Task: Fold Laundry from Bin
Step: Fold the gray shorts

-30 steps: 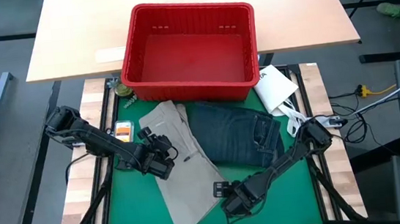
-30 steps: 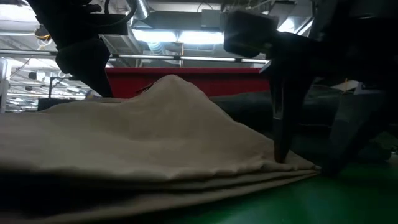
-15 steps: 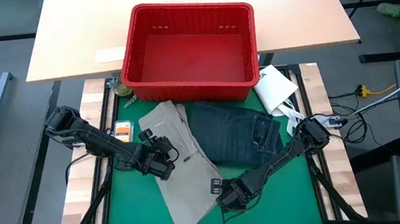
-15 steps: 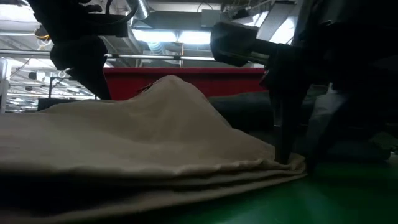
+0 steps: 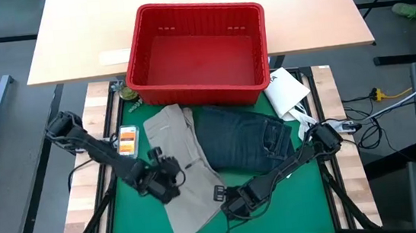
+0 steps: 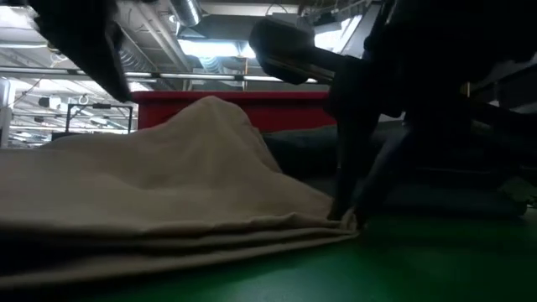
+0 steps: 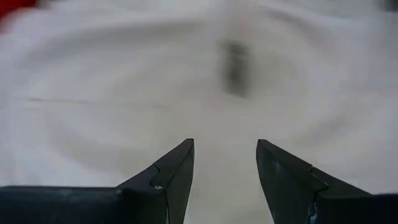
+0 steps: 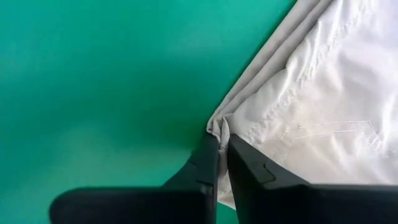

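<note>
Pinched between the fingers of the right pincer (image 8: 219, 146) is the hemmed edge of the tan khaki trousers (image 5: 182, 165), where the cloth meets the green mat (image 5: 293, 200); in the right wrist view the two dark fingers are seen nearly together with the fabric bunched between them. In the low view the same edge is seen drawn up into a small fold at the fingertips, with the rest of the trousers mounded behind. The left pincer (image 5: 162, 180) is held over the middle of the khaki trousers, and in the left wrist view its fingers (image 7: 174, 168) are seen spread wide with only pale cloth beyond them. Dark blue denim jeans (image 5: 245, 140) are laid beside the khakis, touching them, nearer the red bin (image 5: 198, 52). The bin is placed at the far side, across the edge of the light wooden worktop (image 5: 78, 37). A white packet (image 5: 286, 90) is seen just beside the bin.
</note>
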`<state>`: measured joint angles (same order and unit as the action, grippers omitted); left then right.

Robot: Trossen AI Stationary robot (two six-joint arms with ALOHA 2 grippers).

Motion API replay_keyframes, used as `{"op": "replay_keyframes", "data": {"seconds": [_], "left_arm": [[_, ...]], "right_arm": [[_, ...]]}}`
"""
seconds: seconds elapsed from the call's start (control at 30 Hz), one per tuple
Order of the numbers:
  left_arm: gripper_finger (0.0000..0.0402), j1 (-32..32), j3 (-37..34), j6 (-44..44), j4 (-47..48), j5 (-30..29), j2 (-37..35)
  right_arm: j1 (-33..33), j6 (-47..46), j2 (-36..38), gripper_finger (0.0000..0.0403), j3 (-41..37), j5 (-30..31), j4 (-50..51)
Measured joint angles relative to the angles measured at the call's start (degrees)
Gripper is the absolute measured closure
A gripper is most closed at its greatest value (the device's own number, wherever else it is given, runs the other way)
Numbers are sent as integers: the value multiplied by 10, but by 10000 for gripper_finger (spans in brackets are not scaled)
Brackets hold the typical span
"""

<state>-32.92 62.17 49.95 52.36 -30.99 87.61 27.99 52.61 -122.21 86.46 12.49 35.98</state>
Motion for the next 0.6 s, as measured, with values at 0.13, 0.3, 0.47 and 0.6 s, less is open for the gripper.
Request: {"op": "replay_keyframes", "data": {"seconds": [0.13, 0.3, 0.47, 0.6], "left_arm": [[233, -50, 23, 25, -25, 104, 0], [233, -123, 23, 91, -106, 157, 2], [233, -184, 23, 129, -173, 118, 12], [233, -217, 23, 126, -241, 109, 40]], "right_arm": [[0, -31, -1, 381, 0, -3, -27], [0, -43, -1, 386, 0, -3, -34], [1, -44, -1, 383, 0, -10, -34], [1, -44, -1, 384, 0, -15, -34]]}}
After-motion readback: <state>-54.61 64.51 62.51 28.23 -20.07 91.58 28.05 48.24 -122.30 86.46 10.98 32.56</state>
